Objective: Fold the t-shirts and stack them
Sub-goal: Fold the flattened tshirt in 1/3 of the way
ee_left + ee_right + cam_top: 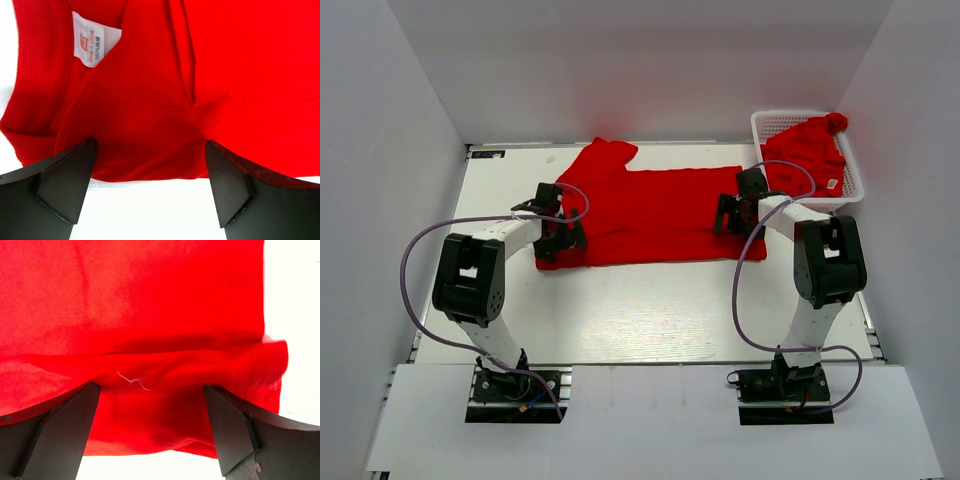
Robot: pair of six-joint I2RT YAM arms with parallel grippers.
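Note:
A red t-shirt [645,210] lies spread across the table, partly folded along its near edge. My left gripper [560,238] is open over its left end by the collar; in the left wrist view the cloth [165,100] with a white label [90,42] lies between and beyond the fingers [65,185]. My right gripper [732,218] is open over the shirt's right end; the right wrist view shows the folded hem [165,385] between the fingers [227,432]. Another red t-shirt [810,150] lies crumpled in the basket.
A white lattice basket [767,121] stands at the back right. White walls close in the table [620,310] on three sides. Purple cables loop from both arms.

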